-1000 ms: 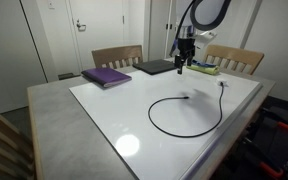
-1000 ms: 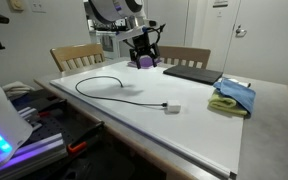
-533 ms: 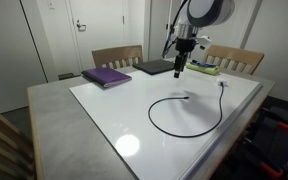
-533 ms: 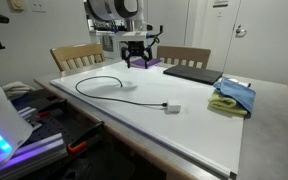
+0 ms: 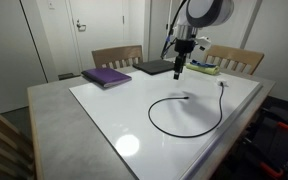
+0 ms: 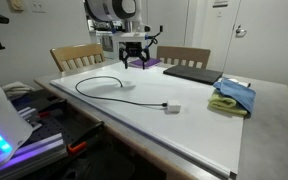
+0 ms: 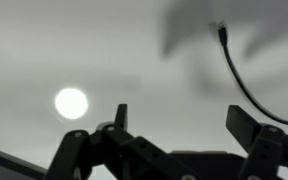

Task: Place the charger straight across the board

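The charger is a thin black cable (image 5: 210,122) lying in an open loop on the glossy white board (image 5: 114,110). Its small white plug (image 6: 170,108) lies near the board's far right edge in an exterior view, and its dark connector end (image 5: 187,97) lies inside the loop. My gripper (image 5: 180,68) hangs above the far part of the board, near the laptop, open and empty; it also shows in the other exterior view (image 6: 136,62). In the wrist view the gripper (image 7: 180,118) is open over bare board, with the cable (image 7: 246,88) curving at the upper right.
A purple book (image 5: 106,76) and a dark laptop (image 5: 155,67) lie at the board's far edge. A blue and yellow-green cloth (image 6: 233,96) lies beside the laptop (image 6: 191,73). Two wooden chairs (image 5: 117,56) stand behind the grey table (image 5: 54,125).
The gripper has lowered a little and shifted slightly over the far part of the board. The cable has not moved.
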`<state>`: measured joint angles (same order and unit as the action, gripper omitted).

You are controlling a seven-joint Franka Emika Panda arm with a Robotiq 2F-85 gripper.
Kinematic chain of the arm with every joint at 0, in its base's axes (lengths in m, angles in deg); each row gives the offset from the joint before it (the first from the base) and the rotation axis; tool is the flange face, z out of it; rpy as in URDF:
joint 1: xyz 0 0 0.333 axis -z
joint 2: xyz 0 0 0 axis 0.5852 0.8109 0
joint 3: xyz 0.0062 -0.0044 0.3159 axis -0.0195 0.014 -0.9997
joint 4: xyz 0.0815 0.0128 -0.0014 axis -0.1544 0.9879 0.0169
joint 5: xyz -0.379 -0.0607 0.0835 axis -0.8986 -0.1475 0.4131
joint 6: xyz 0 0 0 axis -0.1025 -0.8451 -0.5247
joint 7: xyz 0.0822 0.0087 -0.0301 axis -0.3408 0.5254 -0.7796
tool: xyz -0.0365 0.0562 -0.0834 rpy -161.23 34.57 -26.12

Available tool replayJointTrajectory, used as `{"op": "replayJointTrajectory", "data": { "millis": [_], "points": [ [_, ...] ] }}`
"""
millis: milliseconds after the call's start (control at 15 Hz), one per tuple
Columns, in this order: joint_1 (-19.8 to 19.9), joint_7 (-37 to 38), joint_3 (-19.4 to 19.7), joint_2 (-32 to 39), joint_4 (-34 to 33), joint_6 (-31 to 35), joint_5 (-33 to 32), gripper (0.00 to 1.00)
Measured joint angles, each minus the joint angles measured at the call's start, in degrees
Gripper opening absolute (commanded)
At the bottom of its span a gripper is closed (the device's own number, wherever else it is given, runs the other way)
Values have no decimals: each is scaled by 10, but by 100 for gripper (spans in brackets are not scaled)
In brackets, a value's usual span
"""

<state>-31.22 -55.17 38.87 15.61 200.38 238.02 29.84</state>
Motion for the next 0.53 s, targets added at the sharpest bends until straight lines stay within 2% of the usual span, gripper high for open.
{"op": "replayJointTrajectory", "data": {
  "millis": [533],
  "points": [
    [0,-31,-15,0,26,-2,17,100]
  ]
}}
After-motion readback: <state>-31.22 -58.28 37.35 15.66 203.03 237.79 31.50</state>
